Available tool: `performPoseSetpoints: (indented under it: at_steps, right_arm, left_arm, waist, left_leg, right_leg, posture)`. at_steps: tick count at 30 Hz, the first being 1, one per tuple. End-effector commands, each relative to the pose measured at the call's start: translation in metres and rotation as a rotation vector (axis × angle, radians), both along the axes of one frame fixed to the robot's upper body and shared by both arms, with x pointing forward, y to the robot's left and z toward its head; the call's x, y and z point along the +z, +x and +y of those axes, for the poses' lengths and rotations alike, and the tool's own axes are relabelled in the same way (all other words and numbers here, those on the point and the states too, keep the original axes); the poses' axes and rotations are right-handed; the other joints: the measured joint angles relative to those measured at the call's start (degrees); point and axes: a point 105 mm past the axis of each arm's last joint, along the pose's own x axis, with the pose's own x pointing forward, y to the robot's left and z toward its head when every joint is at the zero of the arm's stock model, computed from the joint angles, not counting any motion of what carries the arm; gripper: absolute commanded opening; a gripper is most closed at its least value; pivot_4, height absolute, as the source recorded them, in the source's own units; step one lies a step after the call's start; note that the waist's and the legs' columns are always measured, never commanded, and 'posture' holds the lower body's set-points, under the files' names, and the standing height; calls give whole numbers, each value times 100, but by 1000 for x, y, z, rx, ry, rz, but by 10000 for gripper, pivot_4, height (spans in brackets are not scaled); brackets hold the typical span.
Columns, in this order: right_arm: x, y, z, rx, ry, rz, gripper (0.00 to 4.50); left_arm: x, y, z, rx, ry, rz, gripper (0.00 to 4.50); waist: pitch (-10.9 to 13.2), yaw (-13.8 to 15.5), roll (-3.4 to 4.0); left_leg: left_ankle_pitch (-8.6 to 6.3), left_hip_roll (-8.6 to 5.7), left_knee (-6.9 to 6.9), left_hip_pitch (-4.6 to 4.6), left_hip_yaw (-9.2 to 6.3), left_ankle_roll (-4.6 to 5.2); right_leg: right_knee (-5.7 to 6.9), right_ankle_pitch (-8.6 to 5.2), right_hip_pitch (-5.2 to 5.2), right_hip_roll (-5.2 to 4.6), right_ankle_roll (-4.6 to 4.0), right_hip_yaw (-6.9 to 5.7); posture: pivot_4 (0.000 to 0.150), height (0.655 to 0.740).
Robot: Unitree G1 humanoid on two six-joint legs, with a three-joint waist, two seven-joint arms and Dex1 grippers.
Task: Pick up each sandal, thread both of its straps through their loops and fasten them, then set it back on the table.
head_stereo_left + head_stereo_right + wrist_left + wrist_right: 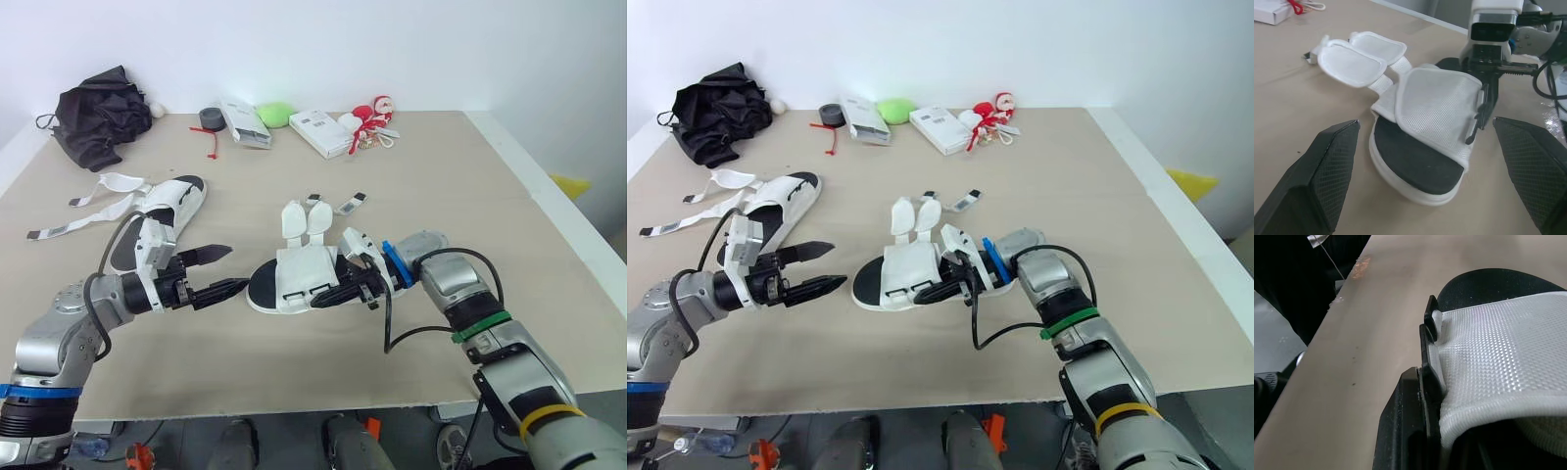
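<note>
Our right gripper (330, 296) is pinching the near sandal (302, 264); our left gripper (238, 267), at its nine o'clock, is gaping wide, empty.

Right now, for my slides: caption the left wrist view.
Open left gripper faces the white sandal while the right gripper pinches its mesh upper's edge.

Two white sandals with black footbeds, both unfastened, on the table (441, 176).
The near sandal (294, 279) lies sole down mid-table, its wide mesh upper over the footbed. Two padded flaps (304, 220) are thrown open on its far side, with thin dark-tipped straps (338, 204) trailing beyond. The right pincer (331, 297) pinches the upper's loop edge. The far sandal (167, 208) lies well apart to the left, its straps (83, 211) splayed loose.
</note>
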Motion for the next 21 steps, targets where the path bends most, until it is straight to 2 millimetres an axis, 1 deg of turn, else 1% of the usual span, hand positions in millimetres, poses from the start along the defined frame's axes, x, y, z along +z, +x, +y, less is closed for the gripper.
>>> performPoseSetpoints:
  at_steps: [1, 4, 6, 9, 12, 15, 18, 20, 21]
  right_arm:
    - [8, 6, -1, 3, 5, -20, 532]
    - [9, 6, -4, -3, 15, -20, 532]
    - [6, 4, -5, -6, 16, -20, 532]
    - [3, 1, -6, -9, 19, -16, 532]
    - [2, -1, -6, -14, 23, -14, 0]
    - [2, -2, -5, -17, 29, -12, 0]
    - [2, -2, -4, -16, 31, -10, 0]
    - [2, -2, -3, -14, 32, -9, 0]
    - [2, -2, -3, -13, 33, -8, 0]
  left_arm:
    - [7, 6, -4, -6, 17, -75, 45000]
    - [8, 12, -5, 8, 15, -88, 45000]
    - [6, 15, -6, 15, 10, -75, 45000]
    - [4, 10, -10, -47, -24, -21, 45000]
    - [3, 8, -6, -68, -30, -3, 37803]
    - [-1, 10, -5, -80, -11, 6, 22500]
    - [-6, 12, -7, -107, 24, 6, 8464]
    - [-8, 14, -11, -131, 35, 9, 815]
    - [-9, 14, -13, -139, 36, 10, 815]
  waist:
    - [0, 0, 0]
    - [0, 0, 0]
    - [0, 1, 0]
    - [0, 2, 0]
    - [0, 2, 0]
    - [0, 2, 0]
    - [0, 2, 0]
    - [0, 2, 0]
    - [0, 3, 0]
  left_leg:
    - [1, 0, 0, 0, 1, -2]
    - [4, 0, 2, 0, 1, -6]
    - [4, 0, 1, -1, -1, -7]
    - [4, -2, 1, -3, -3, -6]
    - [4, -4, 0, -6, -6, -7]
    - [3, -4, -1, -6, -9, -7]
    - [3, -5, 0, -6, -13, -7]
    - [3, -7, 0, -6, -13, -7]
    - [3, -6, 0, -6, -13, -7]
  right_leg:
    - [0, 1, 0, 0, -1, 0]
    - [0, 3, 1, 0, 0, 0]
    - [1, 2, 0, 0, 1, 0]
    - [1, 0, 0, -1, 4, 1]
    - [1, -4, 0, -2, 8, 0]
    - [2, -4, 0, -1, 7, -1]
    - [3, -4, 1, -1, 6, -4]
    - [3, -4, 2, -1, 6, -4]
    - [3, -4, 2, -1, 6, -4]
  posture:
    - [1500, 7380]
    - [1500, 7380]
    - [1500, 7380]
    - [1500, 7380]
    - [1500, 7380]
    - [1500, 7380]
    - [1500, 7380]
    - [1500, 7380]
    - [1500, 7380]
